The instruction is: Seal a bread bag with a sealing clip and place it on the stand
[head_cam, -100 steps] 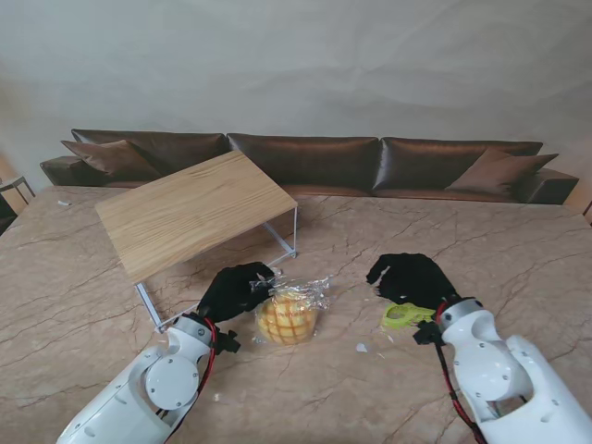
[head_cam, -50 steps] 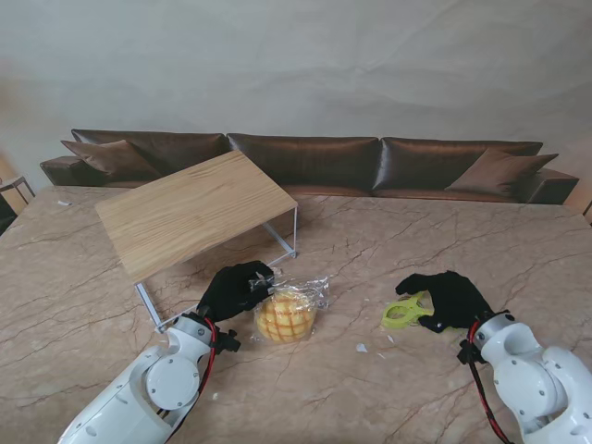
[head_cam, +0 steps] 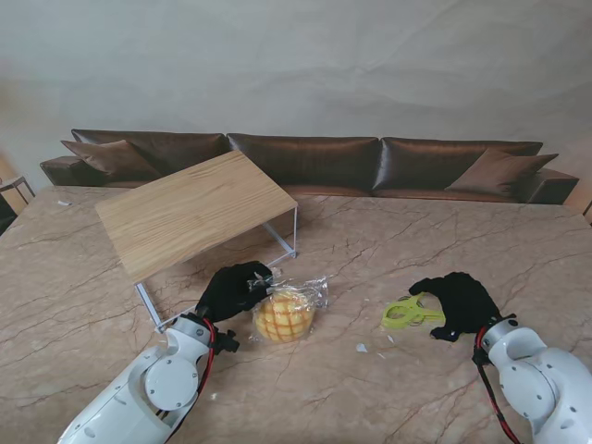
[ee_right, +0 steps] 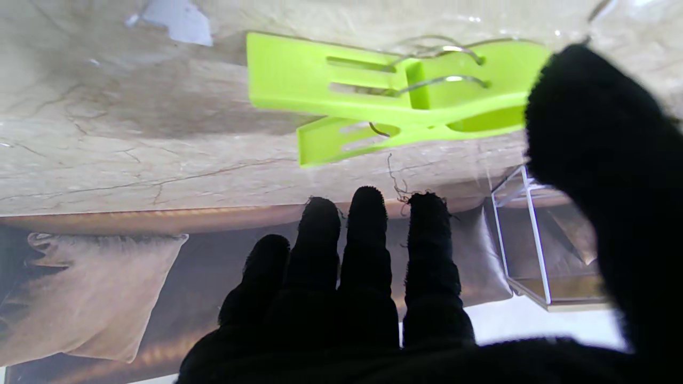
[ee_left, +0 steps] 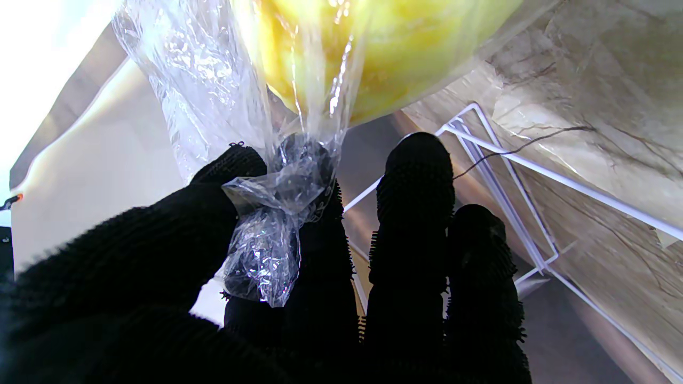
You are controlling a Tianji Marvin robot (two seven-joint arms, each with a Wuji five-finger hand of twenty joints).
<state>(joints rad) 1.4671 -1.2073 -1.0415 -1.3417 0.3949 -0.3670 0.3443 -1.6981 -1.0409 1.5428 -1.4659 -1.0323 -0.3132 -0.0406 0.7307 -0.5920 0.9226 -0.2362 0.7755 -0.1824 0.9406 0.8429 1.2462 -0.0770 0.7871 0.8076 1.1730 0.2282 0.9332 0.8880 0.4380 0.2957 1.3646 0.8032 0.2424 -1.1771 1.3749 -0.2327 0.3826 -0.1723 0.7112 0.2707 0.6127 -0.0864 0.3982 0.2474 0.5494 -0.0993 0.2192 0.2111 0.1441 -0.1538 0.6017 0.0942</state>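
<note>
Centre of frame: bread bag (head_cam: 289, 314) on tabletop (head_cam: 388, 250), neck pinched closed by left hand (head_cam: 235, 289), gathered for clipping. Right of centre: green sealing clip (head_cam: 405, 314) lying loose beside right hand (head_cam: 460, 302), fingers spread, empty. Upper left: stand (head_cam: 190, 210), unoccupied.

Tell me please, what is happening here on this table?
The left hand pinches the twisted neck of the bread bag, which lies on the marble table. The right hand is open beside the green sealing clip, not gripping it. The wooden stand holds nothing, so the bag is not yet sealed.
</note>
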